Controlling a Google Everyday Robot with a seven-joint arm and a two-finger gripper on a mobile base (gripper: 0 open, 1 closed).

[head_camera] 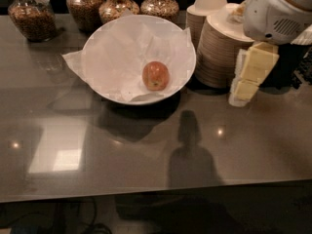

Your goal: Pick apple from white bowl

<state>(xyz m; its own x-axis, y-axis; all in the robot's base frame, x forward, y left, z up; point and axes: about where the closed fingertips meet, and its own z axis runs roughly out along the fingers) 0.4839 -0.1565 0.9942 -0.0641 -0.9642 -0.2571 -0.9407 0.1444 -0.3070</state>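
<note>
A small reddish-orange apple [155, 75] lies in the large white bowl [161, 99], right of its middle, on crumpled white paper. The bowl stands on the dark grey table [146, 150] toward the back. My gripper [249, 77], cream-coloured under a white arm housing [275, 11], hangs at the right, above the table and beside the stacks of paper bowls. It is apart from the white bowl, well to the right of the apple, and holds nothing that I can see.
Two stacks of small beige paper bowls [219, 43] stand between the white bowl and my gripper. Several glass jars of grains [34, 16] line the back edge. The table's front edge [146, 191] runs across the bottom.
</note>
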